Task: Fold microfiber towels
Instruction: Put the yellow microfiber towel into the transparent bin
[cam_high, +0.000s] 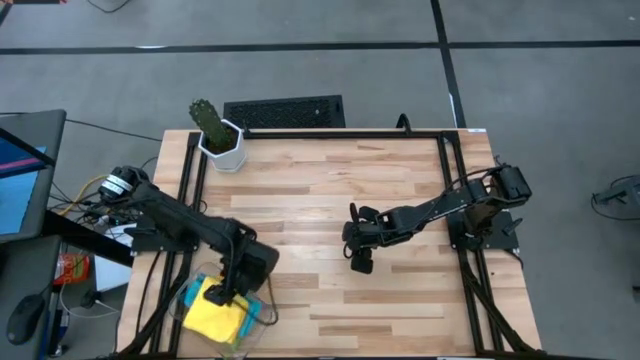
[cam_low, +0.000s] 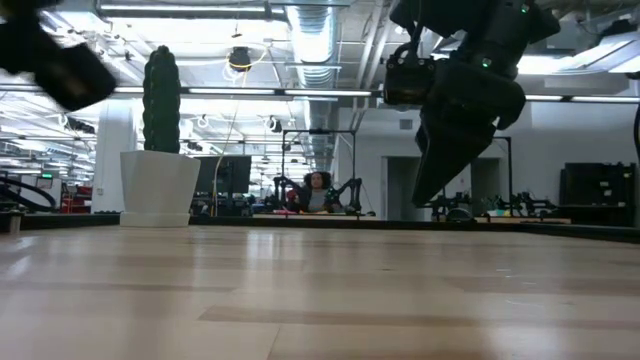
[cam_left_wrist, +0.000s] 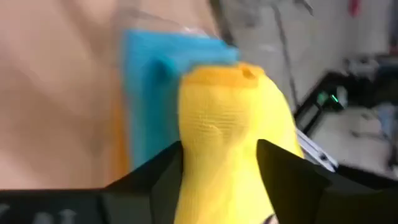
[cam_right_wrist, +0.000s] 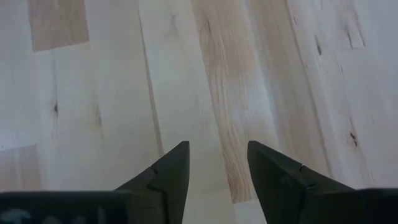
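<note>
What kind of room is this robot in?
Probably a robot lab or workshop. The low view shows open ceiling pipes and more robot arm rigs at benches behind. From above, a wooden worktable stands on a plain grey floor.

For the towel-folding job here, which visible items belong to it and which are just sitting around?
Belongs to the job:
- yellow towel, on top of the stack at the table's near-left corner, between the left hand's fingers
- light blue towel, under the yellow one
- right hand, open over bare wood

Just there:
- cactus in its white pot
- table
</note>
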